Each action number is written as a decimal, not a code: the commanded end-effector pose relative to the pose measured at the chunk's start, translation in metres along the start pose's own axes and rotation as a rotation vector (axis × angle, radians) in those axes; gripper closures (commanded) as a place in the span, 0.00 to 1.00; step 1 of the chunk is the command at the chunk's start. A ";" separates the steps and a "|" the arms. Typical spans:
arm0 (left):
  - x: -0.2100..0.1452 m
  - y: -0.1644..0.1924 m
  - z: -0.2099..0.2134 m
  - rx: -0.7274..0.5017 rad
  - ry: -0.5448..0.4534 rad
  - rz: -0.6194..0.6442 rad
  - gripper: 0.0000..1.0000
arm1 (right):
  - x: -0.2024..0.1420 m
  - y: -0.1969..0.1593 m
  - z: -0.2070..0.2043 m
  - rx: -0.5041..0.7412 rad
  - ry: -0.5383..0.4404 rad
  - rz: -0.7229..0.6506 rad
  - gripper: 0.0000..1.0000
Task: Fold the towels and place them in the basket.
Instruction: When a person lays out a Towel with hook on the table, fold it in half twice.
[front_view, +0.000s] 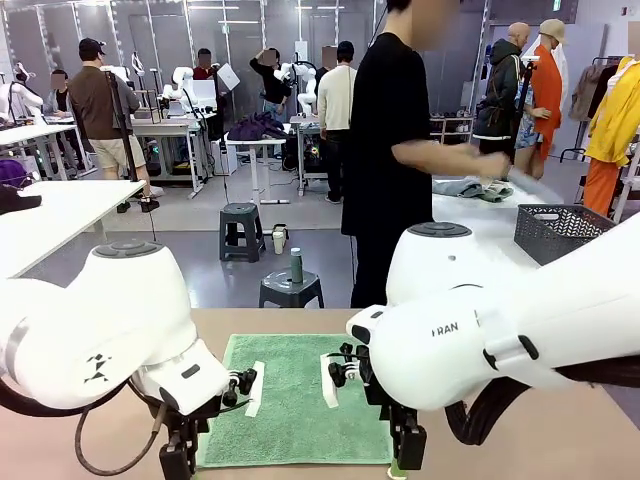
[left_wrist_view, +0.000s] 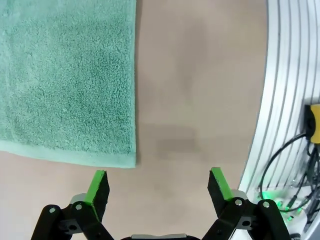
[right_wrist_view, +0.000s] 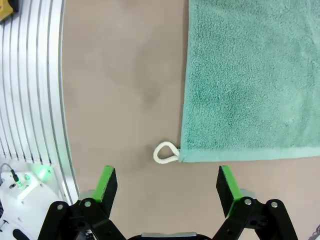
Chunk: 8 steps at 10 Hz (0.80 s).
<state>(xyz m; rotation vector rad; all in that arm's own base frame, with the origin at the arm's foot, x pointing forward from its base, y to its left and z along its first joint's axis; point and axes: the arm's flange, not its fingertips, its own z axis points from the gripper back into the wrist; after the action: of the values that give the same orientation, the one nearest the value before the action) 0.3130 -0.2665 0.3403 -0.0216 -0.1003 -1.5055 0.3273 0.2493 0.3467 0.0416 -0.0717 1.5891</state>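
Note:
A mint-green towel (front_view: 295, 410) lies flat and unfolded on the brown table between my two arms. My left gripper (front_view: 178, 460) hangs at its near left corner. In the left wrist view the towel's corner (left_wrist_view: 131, 159) sits just beyond the open left gripper (left_wrist_view: 157, 180), with nothing between the fingers. My right gripper (front_view: 405, 450) hangs at the near right corner. In the right wrist view a small white loop (right_wrist_view: 166, 153) sticks out from the towel (right_wrist_view: 250, 80), and the right gripper (right_wrist_view: 165, 182) is open right over it. The dark mesh basket (front_view: 560, 230) stands on the white table at the far right.
A person in black stands across the table, one hand moving above folded cloth (front_view: 470, 188) on the white table beside the basket. A ribbed aluminium surface runs close behind both grippers. Two stools (front_view: 290, 288) stand on the floor beyond.

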 end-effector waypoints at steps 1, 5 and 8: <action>-0.050 -0.045 -0.030 0.052 -0.005 0.029 0.00 | -0.025 0.039 -0.028 -0.048 0.037 -0.031 0.00; -0.061 -0.041 -0.043 0.051 0.009 0.011 0.00 | -0.031 0.029 -0.044 -0.060 0.058 -0.028 0.00; -0.065 -0.038 -0.046 0.051 -0.017 -0.001 0.00 | -0.033 0.024 -0.052 -0.058 0.053 -0.031 0.00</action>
<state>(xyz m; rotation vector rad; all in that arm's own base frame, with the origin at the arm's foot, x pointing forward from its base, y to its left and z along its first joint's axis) 0.3312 -0.2584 0.3141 -0.0045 -0.1085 -1.4891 0.3419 0.2464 0.3116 -0.0073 -0.0525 1.5708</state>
